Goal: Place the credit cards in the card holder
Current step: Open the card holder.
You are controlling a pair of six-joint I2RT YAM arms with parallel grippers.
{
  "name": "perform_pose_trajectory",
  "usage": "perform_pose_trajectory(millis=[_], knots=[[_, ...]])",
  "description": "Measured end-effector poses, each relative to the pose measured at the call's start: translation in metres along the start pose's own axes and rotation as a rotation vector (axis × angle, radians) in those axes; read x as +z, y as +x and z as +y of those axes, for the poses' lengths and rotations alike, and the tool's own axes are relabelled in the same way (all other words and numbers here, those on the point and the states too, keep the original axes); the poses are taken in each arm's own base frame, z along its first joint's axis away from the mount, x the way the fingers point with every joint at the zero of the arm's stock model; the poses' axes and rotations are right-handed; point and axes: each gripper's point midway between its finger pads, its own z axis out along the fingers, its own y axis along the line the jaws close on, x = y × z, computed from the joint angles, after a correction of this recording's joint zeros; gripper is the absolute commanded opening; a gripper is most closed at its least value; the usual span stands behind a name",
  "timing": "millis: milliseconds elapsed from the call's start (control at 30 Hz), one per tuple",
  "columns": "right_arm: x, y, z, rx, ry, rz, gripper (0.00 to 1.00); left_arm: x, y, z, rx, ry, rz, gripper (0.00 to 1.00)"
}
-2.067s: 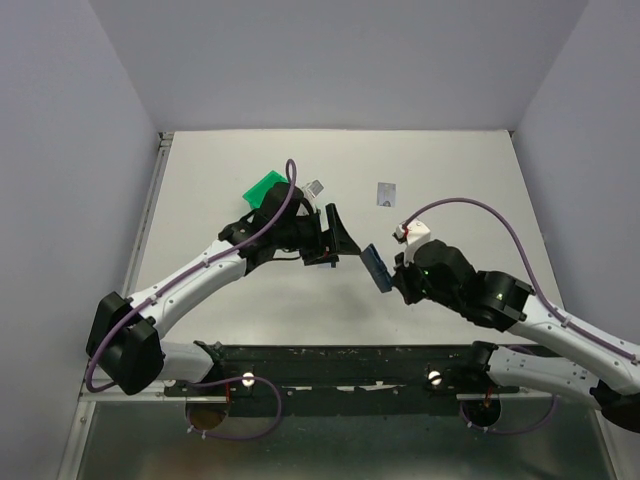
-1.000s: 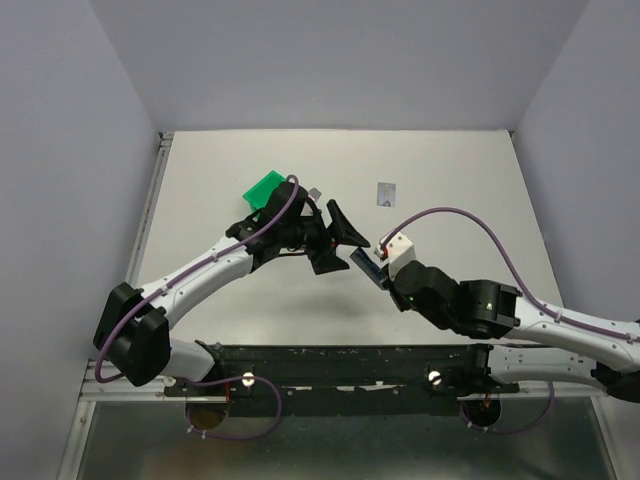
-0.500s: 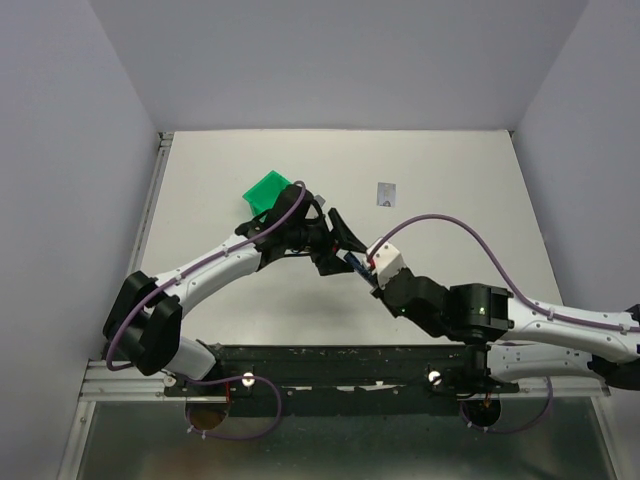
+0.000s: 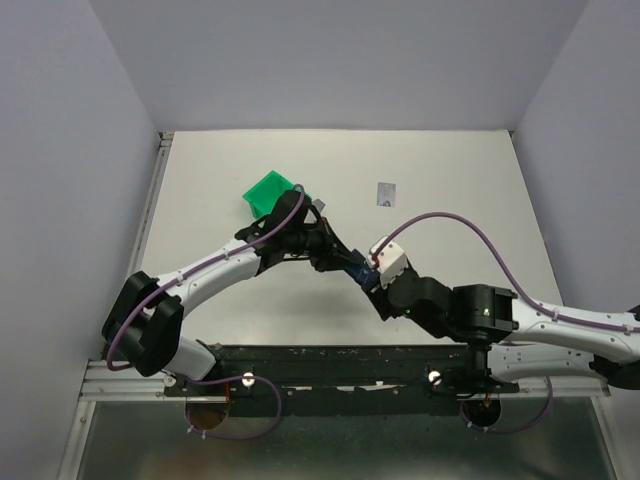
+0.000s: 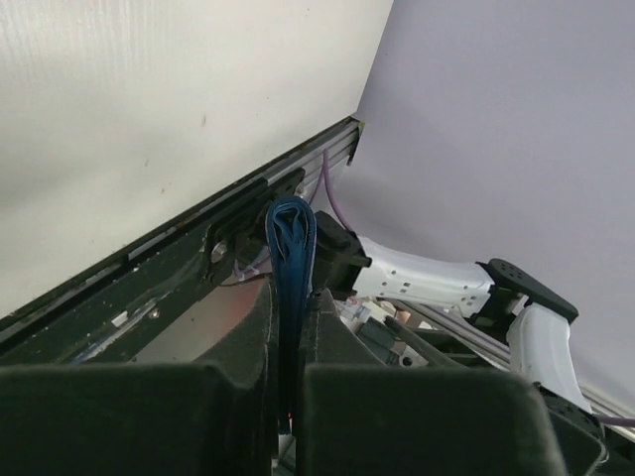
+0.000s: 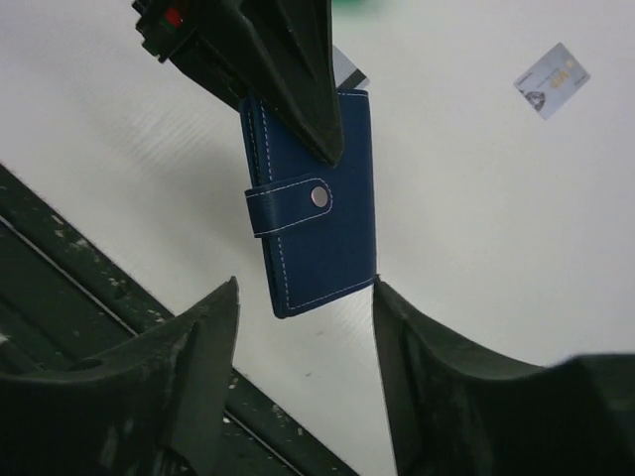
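The card holder (image 6: 317, 228), navy with a snap tab, hangs above the table. My left gripper (image 4: 345, 262) is shut on its upper end. In the left wrist view the blue edge of the card holder (image 5: 291, 243) sits clamped in that gripper (image 5: 288, 297). My right gripper (image 6: 306, 288) is open, its jaws standing either side of the holder's lower end. One credit card (image 4: 387, 193), pale with faint print, lies flat on the table (image 4: 450, 180) behind the arms, and this credit card (image 6: 552, 80) also shows in the right wrist view. A second card's edge (image 6: 347, 71) peeks out behind the holder.
A green plastic bin (image 4: 266, 190) lies on the table just behind the left arm. The black rail (image 4: 340, 362) runs along the near edge. Grey walls close in the table on three sides.
The left gripper has closed on the card holder. The right gripper, which was shut on it, has opened. Both arms came closer together.
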Motion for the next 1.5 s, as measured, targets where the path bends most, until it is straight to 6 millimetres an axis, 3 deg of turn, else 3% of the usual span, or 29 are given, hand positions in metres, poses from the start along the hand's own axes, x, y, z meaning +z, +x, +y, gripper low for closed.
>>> perform_pose_trajectory(millis=[100, 200, 333, 467, 733, 967, 1133, 1233, 1500], knots=[[-0.01, -0.008, 0.004, 0.077, -0.057, -0.044, 0.87, -0.002, -0.003, 0.007, 0.032, -0.008, -0.035, 0.0], [-0.032, -0.026, 0.005, 0.212, -0.149, -0.157, 0.89, -0.012, -0.013, 0.008, 0.099, -0.012, -0.14, 0.0], [-0.05, -0.046, 0.002, 0.385, -0.201, -0.25, 0.93, -0.043, -0.024, -0.009, 0.214, 0.055, -0.331, 0.0], [-0.055, -0.058, 0.0, 0.583, -0.205, -0.285, 1.0, -0.075, -0.025, -0.022, 0.275, 0.189, -0.514, 0.0], [-0.049, -0.068, -0.013, 0.881, -0.169, -0.382, 1.0, -0.087, -0.024, -0.031, 0.188, 0.426, -0.627, 0.0], [-0.025, -0.081, -0.029, 1.079, -0.199, -0.438, 1.0, -0.11, -0.009, -0.078, 0.172, 0.672, -0.61, 0.0], [-0.006, -0.075, -0.02, 1.156, -0.281, -0.419, 1.0, -0.124, -0.004, -0.094, 0.176, 0.761, -0.617, 0.0], [-0.001, -0.082, -0.013, 1.183, -0.35, -0.441, 0.99, -0.129, -0.002, -0.1, 0.178, 0.799, -0.614, 0.0], [-0.003, -0.109, 0.002, 1.182, -0.514, -0.52, 0.85, -0.123, -0.005, -0.092, 0.152, 0.803, -0.603, 0.0]])
